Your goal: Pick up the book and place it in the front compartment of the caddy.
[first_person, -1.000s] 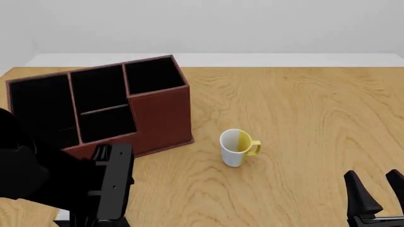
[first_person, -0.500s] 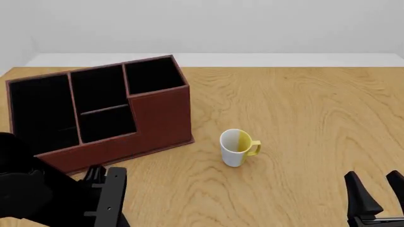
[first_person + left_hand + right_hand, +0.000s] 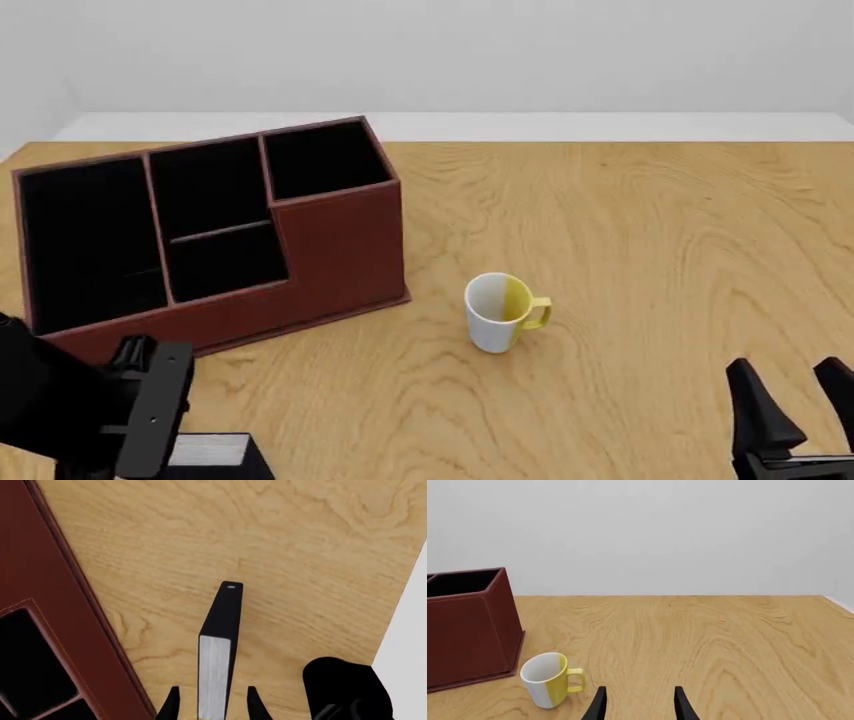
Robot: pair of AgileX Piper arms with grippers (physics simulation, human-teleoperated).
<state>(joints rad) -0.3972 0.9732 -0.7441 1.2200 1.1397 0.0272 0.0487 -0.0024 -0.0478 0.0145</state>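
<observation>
Black-covered, the book [image 3: 215, 672] is seen standing on edge on the table [image 3: 641, 230] between the spread fingers of the left gripper [image 3: 212, 705], near the caddy [image 3: 214, 230]; the right gripper [image 3: 639, 703] is held open, empty.

Two matte black robot arms, the left arm [image 3: 60, 410] bulky and rounded with a flat rectangular gripper block bearing small grey fittings, the right gripper [image 3: 801, 405] showing two slim, tapering black fingers [image 3: 758, 405] with pointed tips, both plain and unmarked, without visible cables or lettering.
</observation>
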